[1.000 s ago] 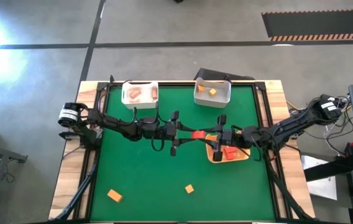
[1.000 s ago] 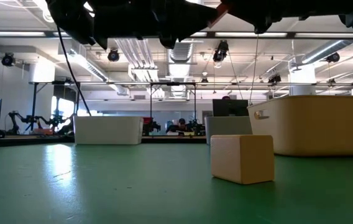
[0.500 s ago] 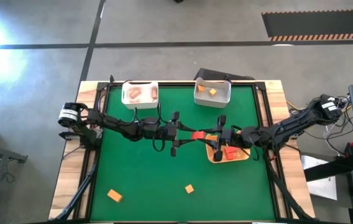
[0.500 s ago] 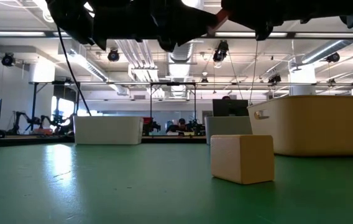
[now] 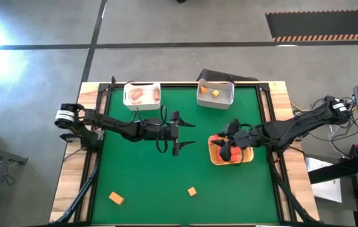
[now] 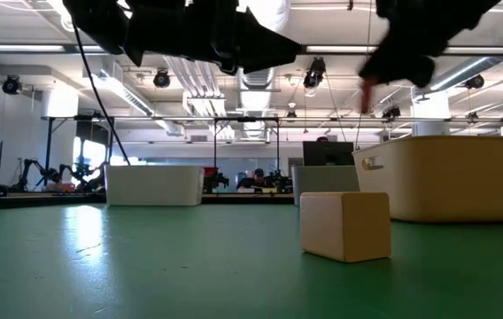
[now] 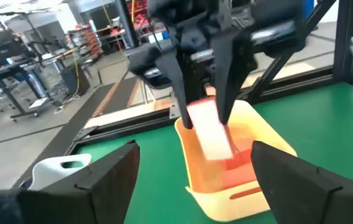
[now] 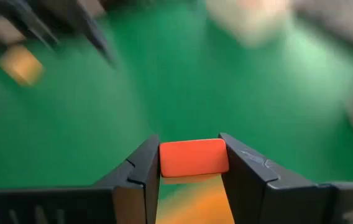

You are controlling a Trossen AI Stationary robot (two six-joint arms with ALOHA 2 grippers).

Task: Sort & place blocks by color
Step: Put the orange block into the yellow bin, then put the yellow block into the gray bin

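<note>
My right gripper [image 8: 189, 163] is clamped on a red block [image 8: 194, 157], pads on its two long sides, hanging over the orange tray [image 5: 247, 157] at about 3 o'clock from table centre. My left gripper [image 5: 188, 131] sits near mid-table with its jaws spread wide and nothing in them, pointing toward 3 o'clock at the tray. Step in hand looks like the drop into the tray — I'd get the block low and inside the rim before letting go, square to the tray wall, so it doesn't bounce off the reds already lying there. Keep the left arm out of the way. Other blocks: two orange ones [image 5: 116, 198] loose on the mat at roughly 7 and 6 o'clock, a few in the two white bins [image 5: 142, 94] at 11–12 o'clock.
</note>
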